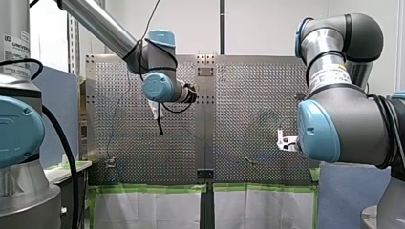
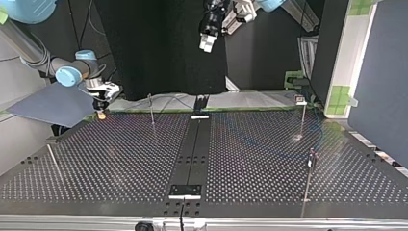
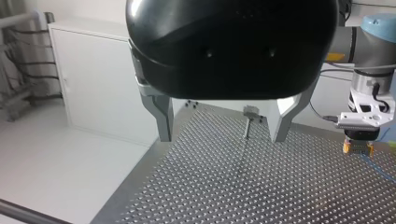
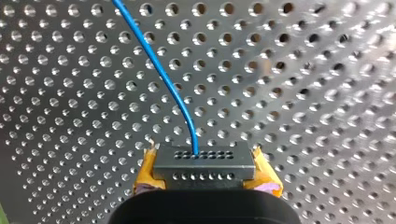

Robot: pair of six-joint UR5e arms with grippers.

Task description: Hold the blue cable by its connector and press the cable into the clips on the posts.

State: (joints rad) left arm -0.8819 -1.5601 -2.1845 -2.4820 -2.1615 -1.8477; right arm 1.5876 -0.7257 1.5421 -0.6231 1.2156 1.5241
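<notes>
In the right wrist view my right gripper (image 4: 205, 175) is shut on a dark multi-hole connector (image 4: 204, 163), its yellow pads (image 4: 147, 173) pressed on both ends. The thin blue cable (image 4: 159, 65) rises from the connector and curves away over the perforated plate. In the top view this gripper (image 2: 101, 114) hangs just above the table's far left edge. My left gripper (image 2: 207, 45) is held high above the table's far middle, open and with nothing in it (image 3: 223, 130). Far ahead between its fingers stands a post with a clip (image 3: 250, 113).
Thin posts stand on the perforated table (image 2: 240, 163): one at the far left-middle (image 2: 151, 108), one at the far right (image 2: 303, 113), one at the near right (image 2: 310, 168), and a leaning one at the near left (image 2: 53, 161). A black strip (image 2: 192, 154) runs down the middle.
</notes>
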